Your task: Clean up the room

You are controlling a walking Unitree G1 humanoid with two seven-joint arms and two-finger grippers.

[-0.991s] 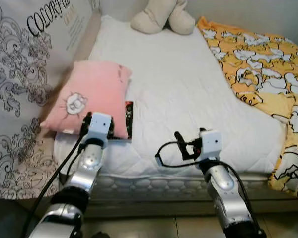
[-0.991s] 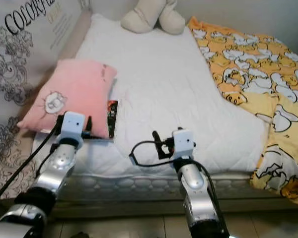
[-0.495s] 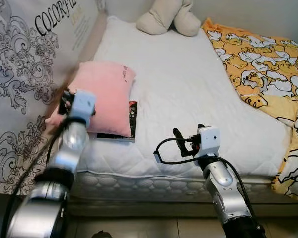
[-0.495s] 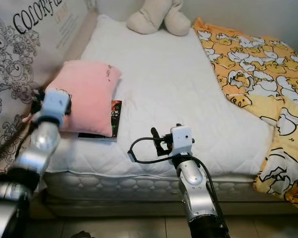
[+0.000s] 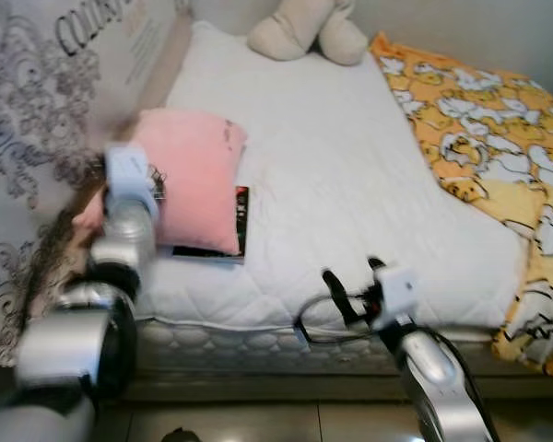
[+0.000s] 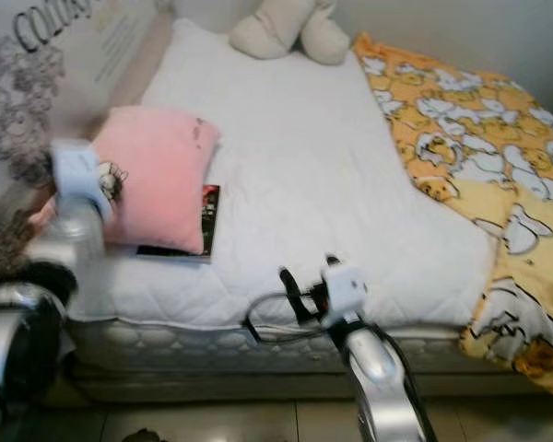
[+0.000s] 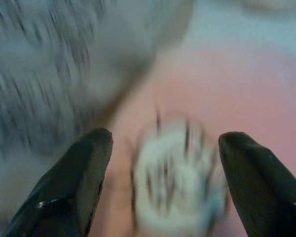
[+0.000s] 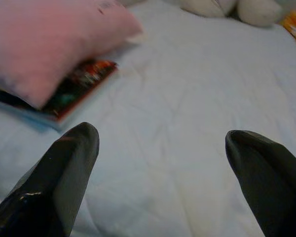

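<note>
Left arm is reaching up over the pillow (image 5: 189, 180).
Left gripper (image 7: 160, 185) fingers are spreading wide, pillow at their twelve o'clock; right gripper (image 8: 160, 182) is hovering open above the bed (image 5: 350, 175).

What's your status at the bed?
Left pincer open, at pink pillow. Right pincer open, empty, over white mattress. Book tucked under pillow edge.

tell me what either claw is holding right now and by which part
Nothing is held. The left claw is open, over the pink pillow near its white cartoon patch. The right claw is open above the bare white mattress.
</note>
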